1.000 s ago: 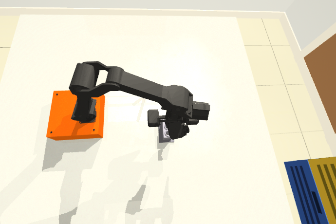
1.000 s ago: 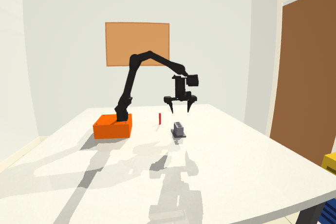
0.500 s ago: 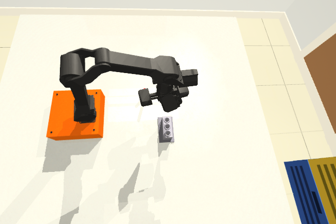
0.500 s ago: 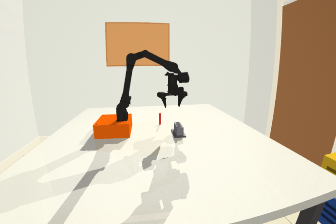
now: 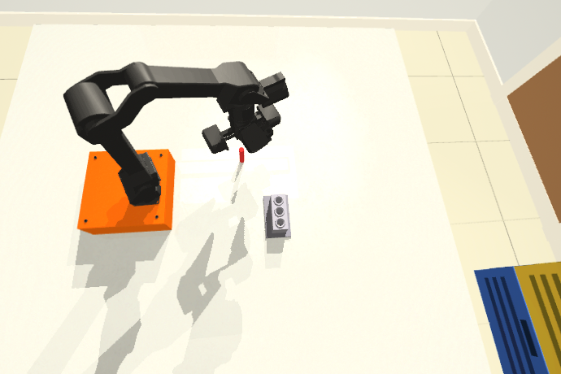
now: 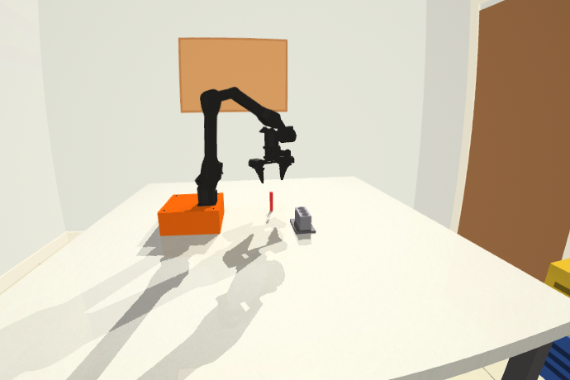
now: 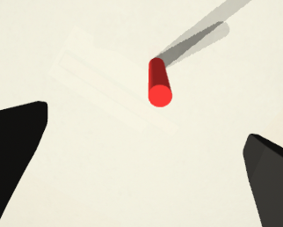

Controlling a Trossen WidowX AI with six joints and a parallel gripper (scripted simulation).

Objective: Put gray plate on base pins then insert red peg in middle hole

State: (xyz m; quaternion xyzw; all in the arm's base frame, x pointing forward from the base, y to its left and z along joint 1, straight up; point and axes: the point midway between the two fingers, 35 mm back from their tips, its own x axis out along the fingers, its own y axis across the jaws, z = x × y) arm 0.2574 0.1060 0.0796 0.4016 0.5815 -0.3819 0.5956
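Observation:
The gray plate (image 5: pixel 285 217) (image 6: pixel 303 222), a tall block with three round holes in a row on top, sits upright and looks level on the darker base (image 5: pixel 267 231) (image 6: pixel 312 230). The base's pins are hidden or too small to make out. The red peg (image 5: pixel 241 154) (image 6: pixel 271 201) (image 7: pixel 160 95) stands upright on the table, behind and left of the plate in the exterior view. My gripper (image 6: pixel 272 181) (image 7: pixel 149 128) is open and empty, pointing down above the peg. In the wrist view the peg shows between the spread fingers, not touched by them.
The orange box (image 5: pixel 102 193) (image 6: pixel 189 222) under the arm stands left of the peg and plate. The white table (image 5: pixel 362 270) (image 6: pixel 391 283) carries long arm shadows. Blue and yellow units (image 5: pixel 491 288) (image 5: pixel 528 281) stand beyond its right edge.

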